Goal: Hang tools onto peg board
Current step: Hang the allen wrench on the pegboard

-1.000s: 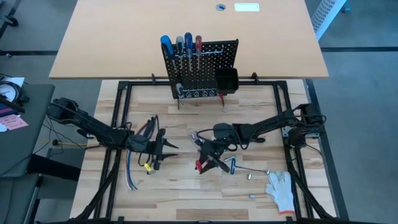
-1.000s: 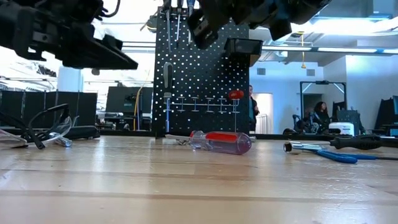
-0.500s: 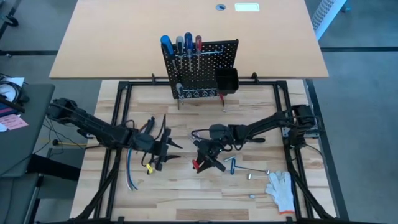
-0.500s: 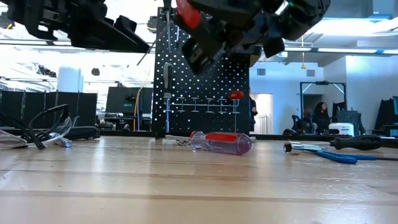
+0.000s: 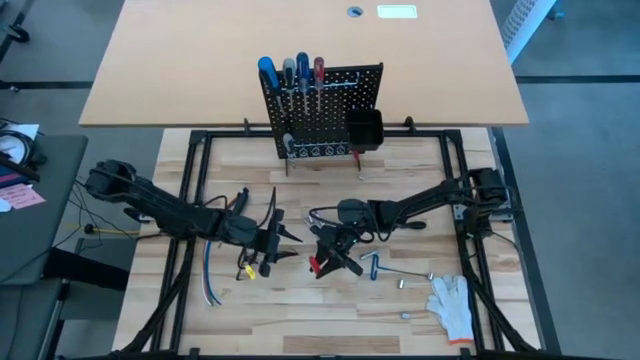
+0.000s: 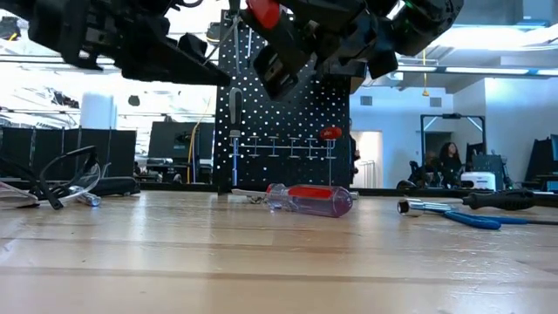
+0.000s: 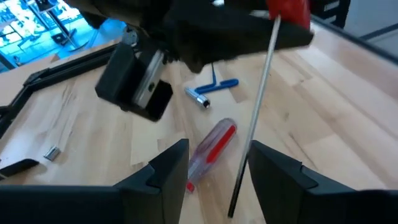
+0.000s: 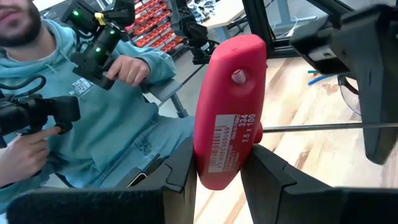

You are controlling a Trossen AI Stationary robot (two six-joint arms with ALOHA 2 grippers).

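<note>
The right pincer [image 5: 322,258] hangs above the middle of the wooden worktop [image 5: 300,310], clenched on the red handle [image 8: 229,111] of a screwdriver, its two dark fingers [image 8: 273,180] pressing the handle from either side while the thin metal shaft [image 8: 323,127] sticks out sideways towards the other arm. The left pincer [image 5: 277,245] is just beside it, also raised off the worktop, with its fingers [image 7: 283,180] spread apart; from the left wrist the shaft [image 7: 252,143] runs down through the gap between them, and whether they touch it cannot be told. Below the two pincers a second screwdriver [image 6: 309,199] with a clear and red handle lies flat on the worktop, and near it a blue-handled key [image 7: 214,87] and a few small metal bits [image 5: 401,283]. A white glove [image 5: 452,303] lies towards the right near corner, and a bundle of coloured cables [image 5: 210,285] lies under the left arm. At the far edge of the worktop stands the black peg board [image 5: 325,115], upright, with four screwdrivers [image 5: 290,72] with blue, grey and red handles hung along its top left and a small black bin [image 5: 363,128] fixed to its right side. Behind the right arm's camera a person in a light blue hooded top [image 8: 93,124] sits holding black controllers [image 8: 99,50].
</note>
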